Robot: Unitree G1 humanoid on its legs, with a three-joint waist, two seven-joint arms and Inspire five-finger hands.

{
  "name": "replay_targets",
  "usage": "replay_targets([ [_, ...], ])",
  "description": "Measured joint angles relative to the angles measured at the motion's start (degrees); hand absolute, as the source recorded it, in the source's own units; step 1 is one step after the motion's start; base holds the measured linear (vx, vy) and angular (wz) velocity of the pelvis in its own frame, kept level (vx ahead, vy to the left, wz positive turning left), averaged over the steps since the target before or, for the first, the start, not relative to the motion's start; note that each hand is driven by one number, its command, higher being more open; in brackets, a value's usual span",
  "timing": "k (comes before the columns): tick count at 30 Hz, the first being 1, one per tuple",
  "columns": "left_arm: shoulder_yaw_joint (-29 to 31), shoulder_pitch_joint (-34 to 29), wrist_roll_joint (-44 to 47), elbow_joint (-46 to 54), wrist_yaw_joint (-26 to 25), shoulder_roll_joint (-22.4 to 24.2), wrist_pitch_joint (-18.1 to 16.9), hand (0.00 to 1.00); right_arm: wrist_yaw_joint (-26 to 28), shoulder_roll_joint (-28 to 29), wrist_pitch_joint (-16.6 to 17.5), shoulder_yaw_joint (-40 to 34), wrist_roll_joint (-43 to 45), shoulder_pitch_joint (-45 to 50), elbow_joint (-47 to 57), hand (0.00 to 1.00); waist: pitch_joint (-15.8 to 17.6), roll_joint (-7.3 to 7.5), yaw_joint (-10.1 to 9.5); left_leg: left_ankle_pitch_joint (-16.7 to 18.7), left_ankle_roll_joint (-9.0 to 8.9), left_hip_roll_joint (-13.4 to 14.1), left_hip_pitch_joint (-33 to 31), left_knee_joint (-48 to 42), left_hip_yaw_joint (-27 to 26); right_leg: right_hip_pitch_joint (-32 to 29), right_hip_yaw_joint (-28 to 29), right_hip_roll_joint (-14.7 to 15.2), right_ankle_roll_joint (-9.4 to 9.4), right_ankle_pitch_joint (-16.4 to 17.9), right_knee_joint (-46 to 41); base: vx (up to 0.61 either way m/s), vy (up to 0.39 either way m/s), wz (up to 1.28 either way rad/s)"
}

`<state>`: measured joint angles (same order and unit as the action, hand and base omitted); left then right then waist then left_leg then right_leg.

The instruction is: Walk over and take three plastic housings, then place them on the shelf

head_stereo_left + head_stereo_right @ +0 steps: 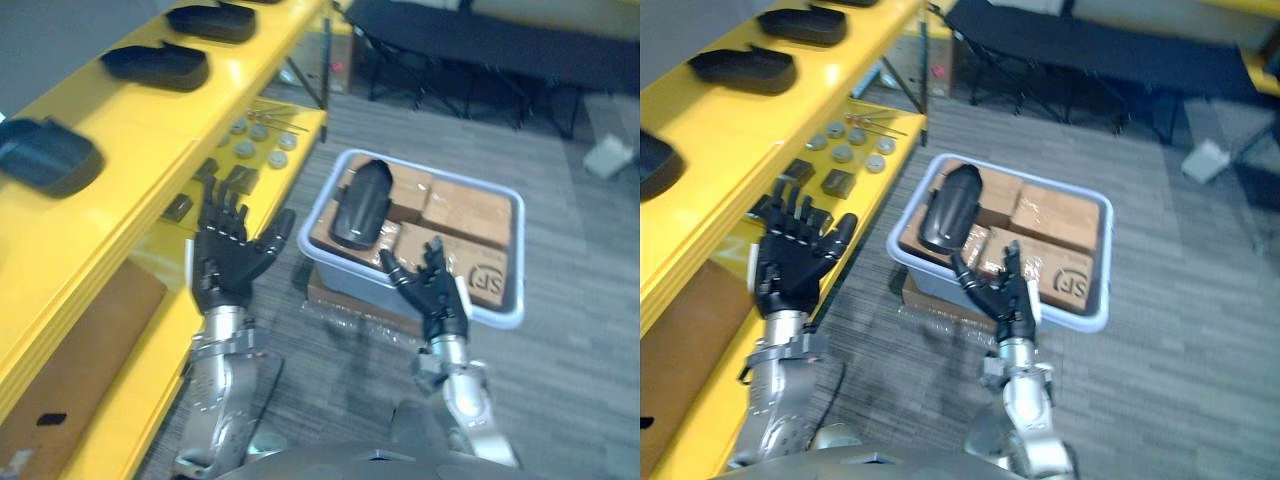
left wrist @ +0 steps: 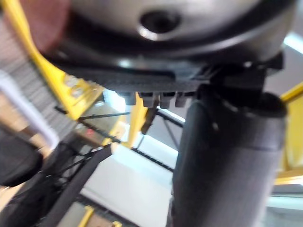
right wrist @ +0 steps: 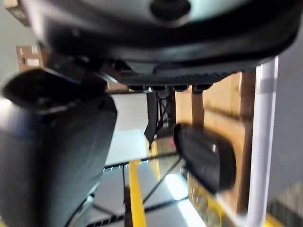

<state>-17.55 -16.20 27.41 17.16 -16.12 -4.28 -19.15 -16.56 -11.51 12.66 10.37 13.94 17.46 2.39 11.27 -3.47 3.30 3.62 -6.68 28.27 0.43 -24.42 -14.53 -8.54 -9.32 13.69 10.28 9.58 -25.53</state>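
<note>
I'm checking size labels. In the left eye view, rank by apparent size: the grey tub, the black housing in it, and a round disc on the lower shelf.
1. grey tub
2. black housing, lying in it
3. round disc, clearly smallest, though it sits a little farther away

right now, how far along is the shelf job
Three dark housings already lie on the yellow shelf, so the count looks met. Nothing is in hand: the left hand and right hand are open and empty. One more housing lies in the bin on cardboard boxes.
</note>
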Motion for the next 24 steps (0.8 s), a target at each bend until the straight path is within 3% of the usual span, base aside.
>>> replay_targets([
  [2,-2.6,0.1,-0.2,-0.5,1.1,0.0,0.2,1.0,0.0,-1.3,0.0,-3.3,-0.3,1.6,0.0,1.0,0.3,0.25,0.54,-4.9,2.35,0.5,-1.5,-2.6,-0.3,1.4,0.0,-0.9,-1.99,-0.6,2.9,0.05,-0.313,-0.29],
  [3,-3.1,0.2,-0.6,-1.0,1.6,0.1,0.2,1.0,0.0,-1.7,-0.1,-4.3,-0.4,2.1,0.0,1.0,0.2,-0.09,0.53,-3.9,1.65,0.1,-2.1,-3.9,-0.5,2.0,0.0,-1.2,-2.64,-1.1,4.2,0.07,-0.283,-0.43],
  [4,-4.2,-0.1,-1.0,-1.6,3.3,-0.1,0.2,1.0,-0.1,-2.3,-0.3,-6.4,-1.4,2.4,-0.2,1.0,0.2,-0.59,0.41,2.4,0.12,-4.1,-3.3,-5.5,0.2,3.9,0.5,-2.2,-3.52,-2.7,8.0,0.06,-0.145,-0.34],
  [5,-4.3,-0.1,-1.0,-1.6,3.6,-0.1,0.2,1.0,-0.2,-2.3,-0.3,-6.6,-1.6,2.4,-0.3,1.0,0.2,-0.6,0.32,3.4,0.08,-5.1,-3.4,-5.4,0.3,4.1,0.7,-2.3,-3.61,-3.0,8.5,0.05,-0.126,-0.36],
  [6,-4.3,-0.4,-1.0,-1.6,4.5,-0.1,0.2,1.0,-0.2,-2.4,-0.3,-6.9,-2.1,2.2,-0.5,1.0,0.1,-0.74,-0.11,5.9,0.05,-8.1,-4.0,-4.7,0.9,4.8,1.1,-2.8,-3.8,-4.0,10.2,0.03,-0.04,-0.4],
  [7,-4.2,-1.4,-1.0,-1.6,5.3,-0.5,-0.2,1.0,-0.2,-3.2,-0.3,-6.8,-2.5,1.2,-1.4,1.0,-0.1,-0.99,-1.12,8.1,1.14,-11.9,-4.0,-1.4,1.2,5.2,1.9,-3.7,-3.65,-5.4,12.3,0.02,-0.016,-0.39],
  [8,-4.1,-1.7,-1.0,-1.6,5.4,-1.0,-0.2,1.0,-0.4,-3.3,-0.4,-6.8,-2.5,0.7,-2.1,1.0,-0.2,-0.99,-1.32,8.6,1.69,-12.4,-3.5,-0.2,1.2,5.4,1.9,-3.9,-3.64,-5.9,13.0,0.01,0.018,-0.3],
  [10,-2.8,-2.8,-0.9,-2.1,6.4,-2.0,-0.2,1.0,-0.9,-4.5,-1.3,-6.9,-2.5,-4.0,-6.3,1.0,-0.5,-1.18,-2.04,8.4,-0.52,-15.9,-1.9,6.5,4.1,5.2,2.0,-3.2,-2.01,-9.3,17.2,-0.03,0.056,-0.07],
  [12,-1.5,-2.8,-0.1,-3.5,8.9,-2.5,0.1,1.0,-3.2,-4.5,-2.7,-6.9,-2.5,-10.3,-13.6,1.0,-0.1,-0.4,-3.56,7.5,-0.17,-18.6,-1.9,7.6,3.0,5.7,1.8,-1.0,-1.08,-13.0,21.4,-0.1,0.144,-0.19],
  [15,-0.6,-2.7,0.0,-3.5,11.3,-3.5,0.9,1.0,-5.6,-4.5,-4.9,-7.0,-2.5,-17.2,-21.8,1.0,0.0,-0.44,-5.25,8.6,1.1,-20.3,-3.5,4.9,2.9,6.7,0.8,0.8,-0.18,-15.4,24.1,-0.1,0.171,-0.02],
  [19,-1.2,0.0,-1.1,-3.0,13.0,-4.5,2.4,1.0,-9.0,-4.6,-6.7,-8.1,-2.4,-28.0,-30.2,1.0,0.9,-0.06,-7.03,10.2,1.71,-20.4,-8.6,-0.5,4.8,5.6,-0.7,1.2,-0.32,-16.9,24.9,-0.12,0.084,0.17],
  [24,-2.1,3.3,-1.0,-2.7,13.2,-5.9,4.7,1.0,-12.4,-8.7,-10.7,-9.8,-2.2,-44.2,-41.4,1.0,6.1,1.21,-10.21,9.9,2.11,-21.2,-12.5,-2.7,7.1,4.5,-3.3,2.0,-1.47,-18.0,25.8,-0.12,0.026,0.18],
])
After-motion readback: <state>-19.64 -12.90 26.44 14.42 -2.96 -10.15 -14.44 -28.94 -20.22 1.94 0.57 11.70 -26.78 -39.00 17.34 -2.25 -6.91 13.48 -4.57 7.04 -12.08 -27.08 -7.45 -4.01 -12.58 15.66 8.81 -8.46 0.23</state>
